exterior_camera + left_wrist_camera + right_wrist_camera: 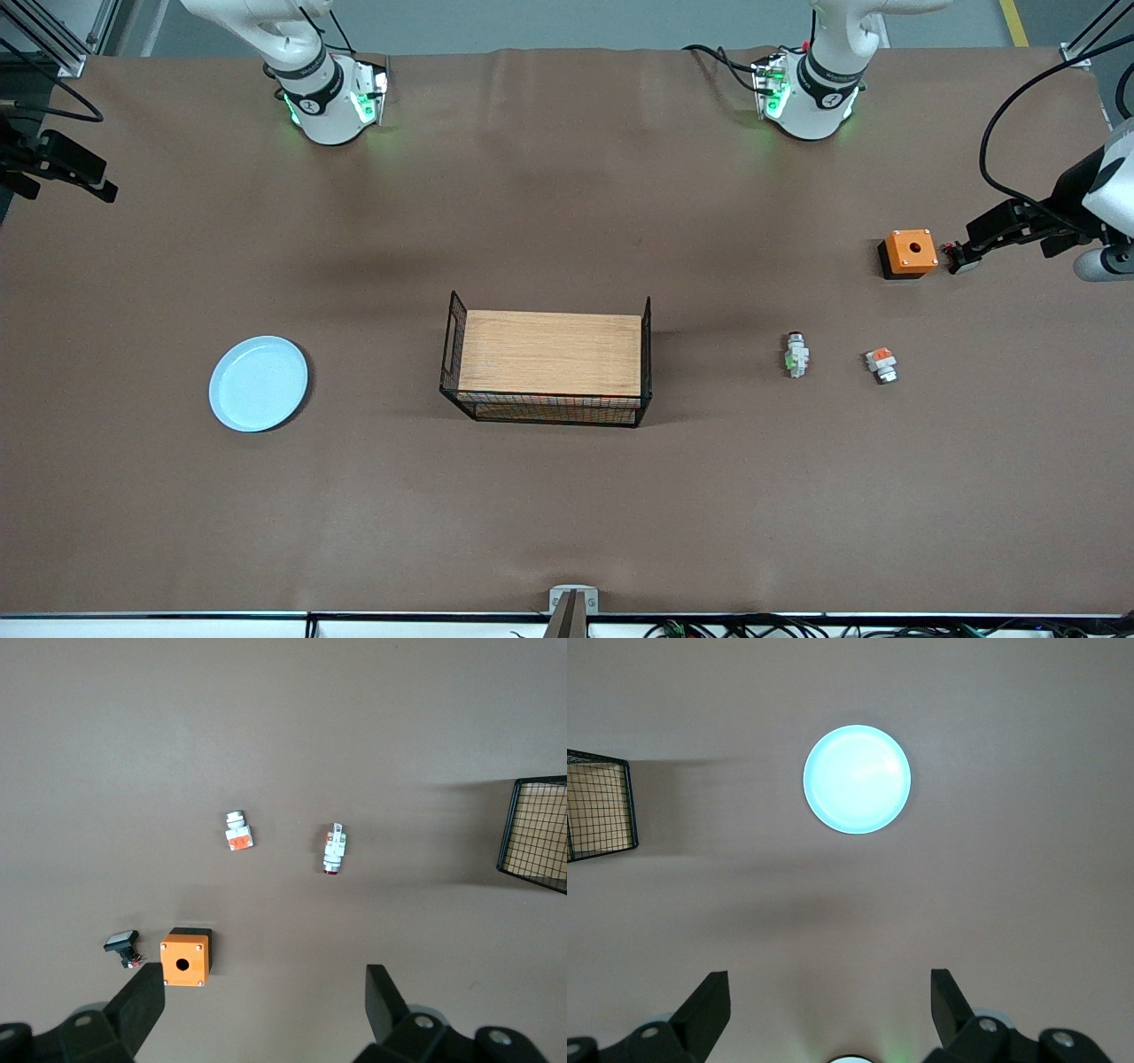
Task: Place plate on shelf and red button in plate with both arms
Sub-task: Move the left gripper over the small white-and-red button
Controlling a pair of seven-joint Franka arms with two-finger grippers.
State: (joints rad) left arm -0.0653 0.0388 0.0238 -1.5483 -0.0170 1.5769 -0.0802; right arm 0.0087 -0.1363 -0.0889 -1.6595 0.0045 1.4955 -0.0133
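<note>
1. The plate (258, 383) lies flat on the desk (567, 496) toward the right arm's end, well apart from the rack (549, 359). Bare brown surface rings its whole rim, so every edge can be reached.
2. The rack stands mid-desk: a wooden top between two raised black wire ends, with wire mesh on the face nearer the front camera. Open desk lies all around it.
3. The red button (796, 354) lies on its side toward the left arm's end, between the rack and a similar small piece with an orange block (881, 364). The two pieces are near each other but not touching.
4. An orange box (909, 252) with a hole in its top sits farther from the front camera than both small pieces. Just beside it, toward the desk's edge at the left arm's end, lies a small black part (124, 947).
5. The left hand (266, 1001) hangs high over the desk above this group of parts, fingers (142, 1005) spread wide, holding nothing.
6. The right hand (830, 1005) hangs high over the desk with the plate in its wrist view, fingers (707, 1005) wide apart and empty.
7. The strip of desk nearest the front camera is bare along its whole length.
</note>
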